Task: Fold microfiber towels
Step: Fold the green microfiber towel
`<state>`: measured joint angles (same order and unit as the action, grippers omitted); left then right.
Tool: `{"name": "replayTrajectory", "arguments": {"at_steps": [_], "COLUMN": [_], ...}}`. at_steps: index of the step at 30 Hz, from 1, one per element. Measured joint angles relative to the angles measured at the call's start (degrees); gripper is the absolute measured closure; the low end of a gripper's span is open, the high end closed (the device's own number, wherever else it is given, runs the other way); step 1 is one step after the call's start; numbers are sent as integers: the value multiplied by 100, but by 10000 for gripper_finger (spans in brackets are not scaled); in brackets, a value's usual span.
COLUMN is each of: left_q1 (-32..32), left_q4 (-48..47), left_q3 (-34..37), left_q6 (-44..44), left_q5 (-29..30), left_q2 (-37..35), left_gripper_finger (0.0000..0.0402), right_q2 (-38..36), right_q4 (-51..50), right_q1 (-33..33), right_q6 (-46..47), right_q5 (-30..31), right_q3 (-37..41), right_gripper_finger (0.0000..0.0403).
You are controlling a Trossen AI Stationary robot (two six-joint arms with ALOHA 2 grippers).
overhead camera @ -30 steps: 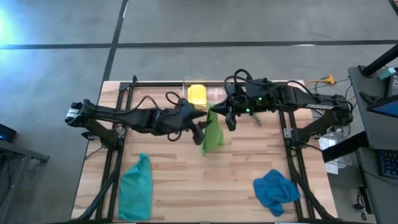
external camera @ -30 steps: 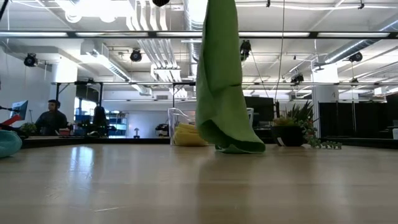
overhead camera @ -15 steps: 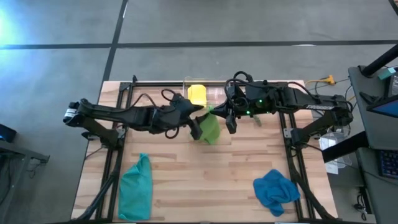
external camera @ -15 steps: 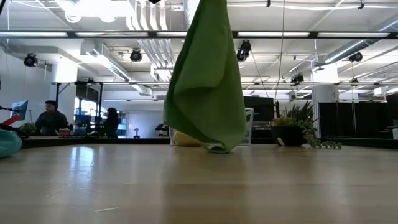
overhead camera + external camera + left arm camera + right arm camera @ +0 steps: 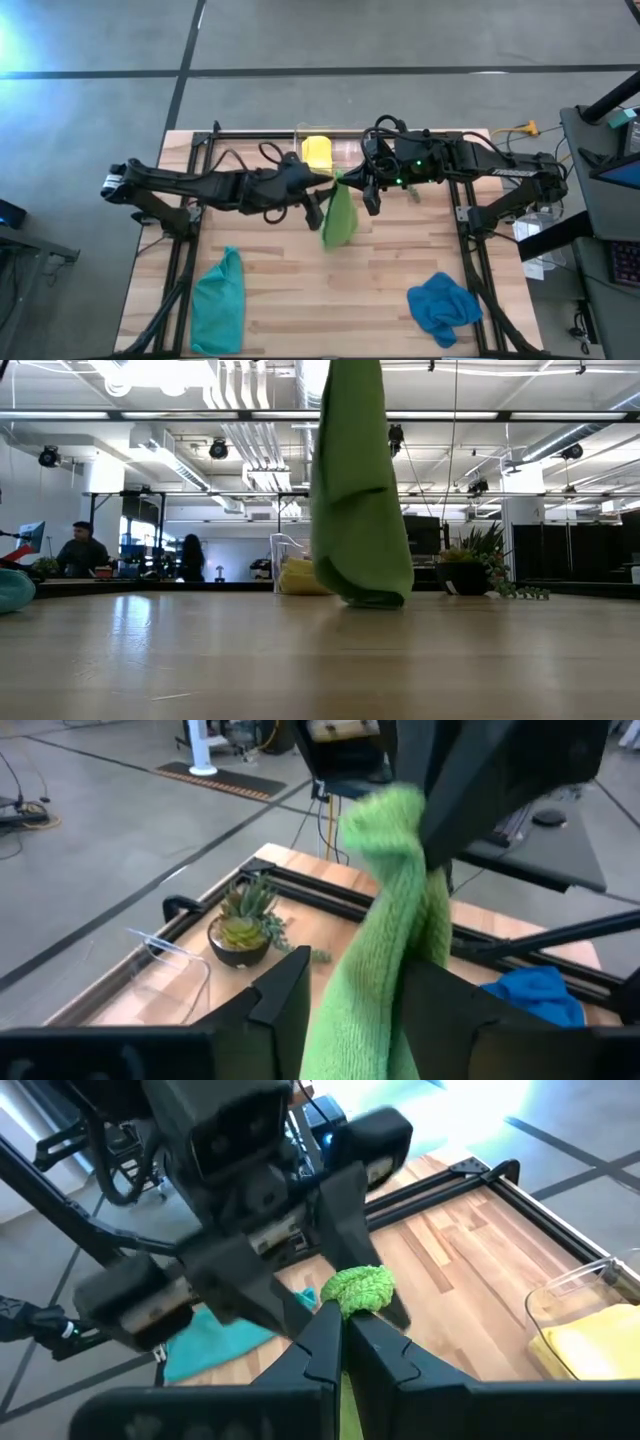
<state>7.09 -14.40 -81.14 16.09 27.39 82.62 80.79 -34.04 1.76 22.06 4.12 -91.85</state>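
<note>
The lime green towel point(image 5: 340, 214) hangs in a narrow bunch over the middle of the table, far side. My right gripper point(image 5: 368, 195) is shut on its top. My left gripper point(image 5: 318, 210) has come in from the table's left, one finger on each side of the hanging bunch point(image 5: 370, 990), just below the right gripper point(image 5: 480, 790). In the low view the towel's lower end point(image 5: 370, 598) is down at the table top; I cannot tell whether it rests there. The teal towel point(image 5: 220, 300) lies crumpled near left and the blue towel point(image 5: 443, 305) near right. The yellow towel point(image 5: 317, 152) lies in a clear container. My left gripper has the hanging bunch point(image 5: 345, 1020) between its two fingers, a little below the towel's top; the cloth fills the gap. The fingers point(image 5: 285, 1000) come about level from the table's left and lie across the bunch, which is several layers. My right gripper pinches the towel's bunched top point(image 5: 358, 1288) between its shut fingers point(image 5: 318, 1342), coming from the table's right and slanting down. A small tuft stands out beyond the fingertips. The towel hangs straight down below the hold.
The clear container point(image 5: 300, 135) stands at the far edge behind the grippers. A small potted plant point(image 5: 243, 925) stands at the far right. Bare wood lies between the teal and blue towels at the near side. People sit in the room beyond the table point(image 5: 80, 550).
The hanging green towel spread out toward the table's left half a second ago and has drawn back into a narrow bunch hanging straight down. Its top has stayed in my right gripper.
</note>
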Motion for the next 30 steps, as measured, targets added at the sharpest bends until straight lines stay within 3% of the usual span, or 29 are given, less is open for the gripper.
{"name": "replayTrajectory", "arguments": {"at_steps": [6, 10, 25, 30], "left_q1": [-2, -2, -2, -2], "left_q4": [-2, -348, -1268, -1192], "left_q3": [0, 2, 241, 579], "left_q6": [184, 580, 789, 755], "left_q5": [25, 253, 529, 226], "left_q2": [168, 294, 508, 489], "left_gripper_finger": [288, 288, 289, 289], "right_q2": [0, 0, -54, -79], "right_q4": [42, 49, -2, -9], "right_q1": [0, 0, 0, 0], "right_q6": [31, 46, -6, -53], "right_q5": [2, 2, 2, 2], "right_q3": [0, 0, -222, -303], "right_gripper_finger": [394, 394, 394, 394]}}
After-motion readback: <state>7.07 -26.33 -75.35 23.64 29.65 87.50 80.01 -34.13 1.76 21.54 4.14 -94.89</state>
